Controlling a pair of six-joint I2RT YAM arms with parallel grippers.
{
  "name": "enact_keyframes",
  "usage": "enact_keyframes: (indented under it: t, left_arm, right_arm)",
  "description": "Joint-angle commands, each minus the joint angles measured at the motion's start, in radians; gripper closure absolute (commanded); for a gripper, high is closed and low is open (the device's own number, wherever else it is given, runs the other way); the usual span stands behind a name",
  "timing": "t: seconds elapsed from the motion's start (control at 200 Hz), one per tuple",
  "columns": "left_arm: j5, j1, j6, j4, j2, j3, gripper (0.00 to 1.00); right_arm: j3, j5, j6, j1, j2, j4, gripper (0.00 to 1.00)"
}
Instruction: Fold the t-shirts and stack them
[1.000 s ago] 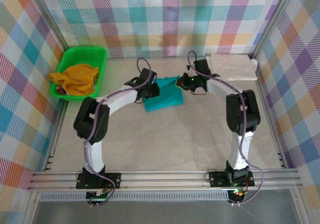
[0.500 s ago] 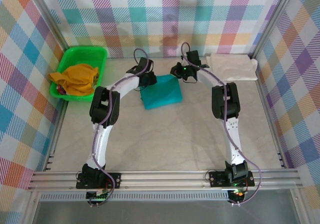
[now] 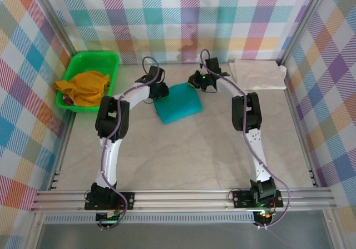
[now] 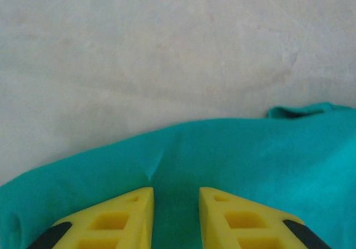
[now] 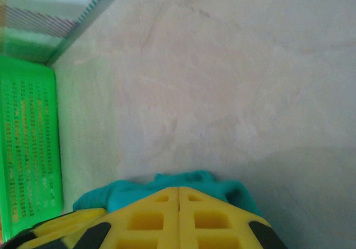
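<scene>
A teal t-shirt (image 3: 178, 103) lies folded into a thick rectangle at the middle back of the table. My left gripper (image 3: 160, 90) is at its far left corner. In the left wrist view, this gripper (image 4: 176, 192) stands open by a narrow gap over the teal cloth (image 4: 250, 149), which has a small crease just ahead of the tips. My right gripper (image 3: 196, 81) is at the shirt's far right corner. Its fingers (image 5: 178, 189) are pressed together, with teal cloth (image 5: 189, 178) bunched at the tips. A cream-white t-shirt (image 3: 258, 74) lies folded at the back right.
A green plastic basket (image 3: 92, 54) with orange cloth (image 3: 86, 88) in it stands at the back left, and its side (image 5: 28, 149) shows in the right wrist view. Checkered walls close in the back and sides. Bare table stretches in front of the teal shirt.
Both arms have carried the raised near edge of the teal shirt toward the back and laid it flat, so the shirt is folded over. The left gripper's fingers have parted.
</scene>
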Motion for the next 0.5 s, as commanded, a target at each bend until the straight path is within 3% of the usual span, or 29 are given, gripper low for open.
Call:
enact_keyframes:
  t: [0.0,0.155,0.235,0.365,0.495]
  left_arm:
    - [-0.001,-0.006,-0.056,0.093,-0.192,-0.117,0.71]
    - [-0.057,-0.061,-0.093,0.117,-0.332,-0.309,0.71]
    - [-0.102,-0.081,-0.127,0.147,-0.399,-0.422,0.70]
    - [-0.128,-0.112,-0.176,0.206,-0.483,-0.565,0.69]
    - [-0.119,-0.144,-0.172,0.209,-0.454,-0.587,0.71]
  right_arm:
    - [-0.158,-0.046,-0.024,0.006,-0.203,0.072,0.85]
    - [-0.478,0.011,-0.049,0.005,-0.429,0.138,0.69]
    - [-0.575,0.001,-0.089,0.006,-0.481,0.132,0.67]
    - [-0.606,-0.003,-0.174,0.005,-0.480,0.035,0.65]
    - [-0.569,0.015,-0.225,0.002,-0.445,-0.009,0.61]
